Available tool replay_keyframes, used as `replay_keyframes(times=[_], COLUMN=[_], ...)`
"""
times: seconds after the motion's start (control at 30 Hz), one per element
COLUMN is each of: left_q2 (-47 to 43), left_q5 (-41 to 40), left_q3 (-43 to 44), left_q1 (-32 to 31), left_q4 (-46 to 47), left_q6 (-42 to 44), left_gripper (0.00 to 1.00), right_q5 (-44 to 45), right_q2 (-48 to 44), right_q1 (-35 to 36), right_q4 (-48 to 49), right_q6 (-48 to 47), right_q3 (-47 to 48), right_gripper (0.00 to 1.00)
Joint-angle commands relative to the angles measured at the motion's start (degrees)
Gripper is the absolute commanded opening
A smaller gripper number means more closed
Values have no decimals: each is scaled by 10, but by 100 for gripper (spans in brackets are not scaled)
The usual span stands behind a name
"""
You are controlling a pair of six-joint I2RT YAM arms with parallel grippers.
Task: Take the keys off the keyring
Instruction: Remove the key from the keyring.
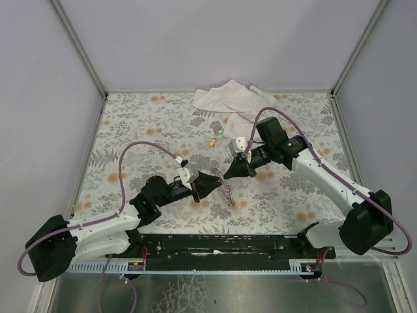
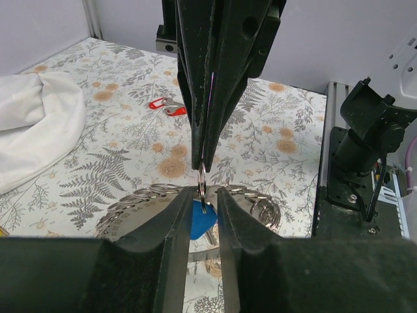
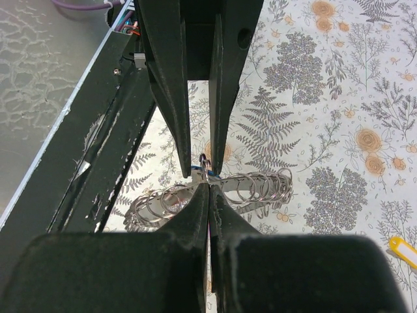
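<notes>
Left gripper [image 2: 204, 195] straddles the blue key [image 2: 199, 223], grip uncertain, tip-to-tip with the right gripper [image 2: 202, 163] clamped on the keyring [image 2: 203, 182].

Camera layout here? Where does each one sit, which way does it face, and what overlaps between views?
Top external: above and behind the bases, looking down on the table; both arms show, left gripper and right gripper tip to tip at the keyring.
Left wrist: on the left arm, facing the right gripper; left fingers at the bottom.
Right wrist: on the right arm, facing the left gripper; right fingers at the bottom.
Shared: all three views show the keyring; each wrist view shows the other gripper.
</notes>
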Motion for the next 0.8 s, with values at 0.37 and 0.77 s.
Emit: replay_keyframes(times=[0.37, 0.77], left_q2=[-6, -27], left_q5=[11, -13], left_q3=[30, 161], left_q1=[4, 4], left_q4=[10, -318], left_q6=[18, 79], left_gripper=[0, 0], right_q5=[-24, 8], right_q2=[2, -3], right_q1=[0, 1], right_q4=[26, 17], right_q6=[11, -1], right_q3=[7, 7], right_gripper=[0, 36])
